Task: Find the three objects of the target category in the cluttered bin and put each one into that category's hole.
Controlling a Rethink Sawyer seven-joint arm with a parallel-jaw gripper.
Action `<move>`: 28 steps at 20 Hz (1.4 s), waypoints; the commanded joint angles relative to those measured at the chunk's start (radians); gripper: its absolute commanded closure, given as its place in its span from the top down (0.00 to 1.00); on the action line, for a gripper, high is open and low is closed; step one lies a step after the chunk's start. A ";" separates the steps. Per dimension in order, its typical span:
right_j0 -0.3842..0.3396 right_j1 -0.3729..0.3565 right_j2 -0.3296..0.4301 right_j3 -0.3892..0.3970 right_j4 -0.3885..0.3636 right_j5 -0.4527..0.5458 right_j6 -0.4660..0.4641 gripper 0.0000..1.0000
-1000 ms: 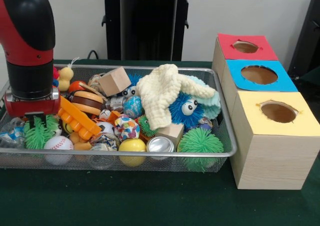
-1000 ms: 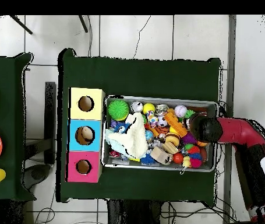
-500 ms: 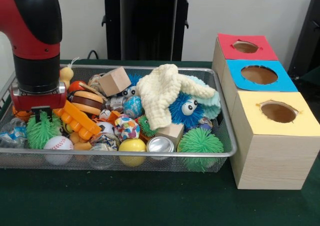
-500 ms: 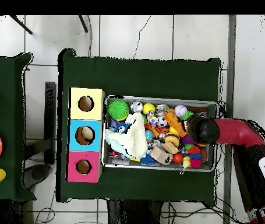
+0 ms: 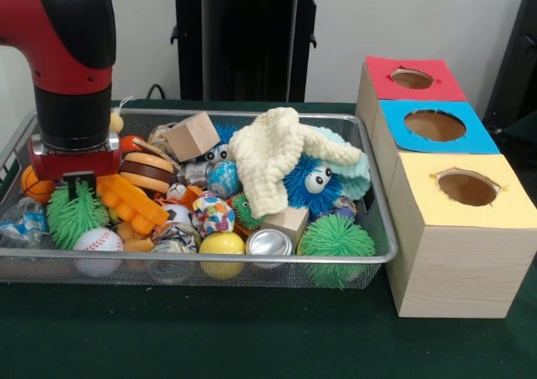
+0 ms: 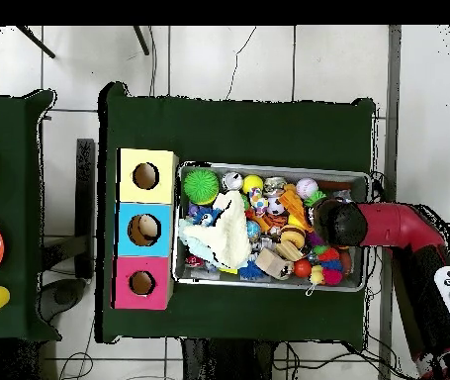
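Where the red and black arm (image 5: pixel 71 69) comes down at the left end of the wire bin (image 5: pixel 252 266), its gripper (image 5: pixel 78 186) sits low over a green spiky ball (image 5: pixel 74 215), the dark tips just at the top of the spikes. The tips are closed on the ball.

Just beside that ball lie a baseball (image 5: pixel 97 241) at the bin's front wall and an orange plastic block (image 5: pixel 126 201) leaning across a toy burger (image 5: pixel 148 171). A small orange ball (image 5: pixel 32 184) rests against the left wall. A second green spiky ball (image 5: pixel 336 238) sits in the front right corner, near a silver can (image 5: pixel 269 242) and a yellow ball (image 5: pixel 221 245). A cream cloth (image 5: pixel 273 161) drapes over the middle, touching a blue fuzzy toy with eyes (image 5: pixel 312 180).

To the right of the bin stand three boxes, each with a round hole: the yellow box (image 5: pixel 461 228) nearest, the blue box (image 5: pixel 436 127) behind it, the red box (image 5: pixel 411 79) farthest. Overhead, the arm's wrist (image 6: pixel 342 222) covers the bin's end opposite the boxes.
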 commanded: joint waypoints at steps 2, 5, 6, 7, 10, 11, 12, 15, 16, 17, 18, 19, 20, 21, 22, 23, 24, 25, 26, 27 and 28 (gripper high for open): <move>0.028 -0.004 -0.030 0.108 0.029 0.070 0.005 0.00; 0.045 -0.007 -0.036 0.125 0.035 0.056 0.032 0.00; 0.049 -0.008 -0.038 0.131 0.037 0.050 0.041 0.00; 0.055 -0.007 -0.039 0.134 0.041 0.047 0.049 0.00; 0.066 -0.020 -0.053 0.165 0.047 0.034 0.072 0.00; 0.069 -0.029 -0.060 0.170 0.046 0.035 0.072 0.00; 0.075 -0.039 -0.067 0.172 0.047 0.044 0.071 0.00; 0.081 -0.068 -0.076 0.163 0.055 0.093 0.034 0.00; 0.078 -0.074 -0.075 0.160 0.058 0.104 0.019 0.00; 0.074 -0.077 -0.074 0.155 0.064 0.118 0.005 0.00; 0.069 -0.080 -0.070 0.151 0.069 0.125 -0.011 0.00; 0.063 -0.083 -0.068 0.150 0.071 0.123 -0.023 0.00; 0.058 -0.083 -0.065 0.146 0.077 0.134 -0.035 0.00; 0.053 -0.085 -0.063 0.144 0.077 0.133 -0.047 0.00; 0.049 -0.088 -0.062 0.142 0.078 0.133 -0.056 0.00; 0.048 -0.092 -0.063 0.141 0.078 0.134 -0.063 0.00; 0.046 -0.095 -0.063 0.139 0.078 0.134 -0.070 0.00; 0.046 -0.098 -0.064 0.138 0.080 0.138 -0.073 0.00; 0.046 -0.100 -0.065 0.137 0.081 0.141 -0.076 0.00; 0.048 -0.102 -0.066 0.133 0.083 0.148 -0.079 0.00; 0.045 -0.104 -0.066 0.134 0.086 0.155 -0.083 0.00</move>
